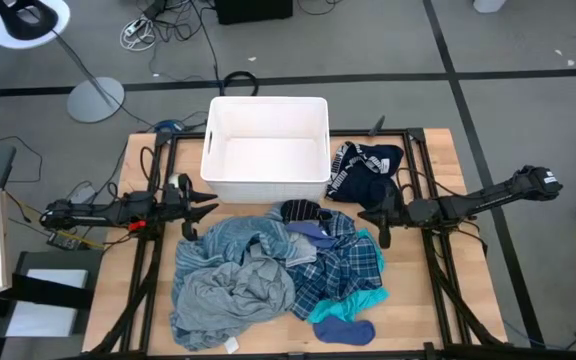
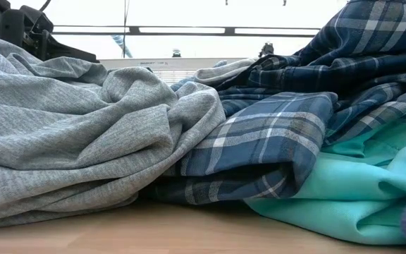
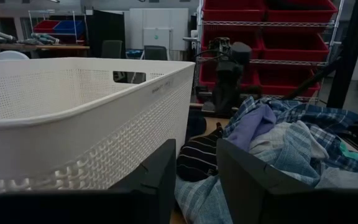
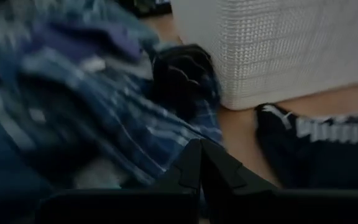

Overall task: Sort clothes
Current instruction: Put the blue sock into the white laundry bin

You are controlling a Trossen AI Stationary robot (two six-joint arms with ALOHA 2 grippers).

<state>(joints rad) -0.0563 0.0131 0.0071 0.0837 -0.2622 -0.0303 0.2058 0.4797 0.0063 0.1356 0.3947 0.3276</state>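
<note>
The clothes lie heaped on the wooden table in front of the white bin (image 1: 268,145): a grey shirt (image 1: 233,295), a grey-blue striped top (image 1: 236,238), a blue plaid shirt (image 1: 340,265), a turquoise garment (image 1: 353,300) and a dark blue sock (image 1: 346,330). A navy white-striped piece (image 1: 368,170) lies right of the bin. My left gripper (image 1: 206,208) hovers open and level at the bin's near left corner, nothing between its fingers (image 3: 166,180). My right gripper (image 1: 380,228) is shut, beside the pile's right edge and above the plaid shirt (image 4: 104,118).
The bin (image 3: 73,112) stands empty at the table's far middle. Bare wood shows along the near edge and to the pile's right. In the low view, the grey shirt (image 2: 83,134), the plaid shirt (image 2: 273,134) and the turquoise garment (image 2: 358,190) fill the foreground.
</note>
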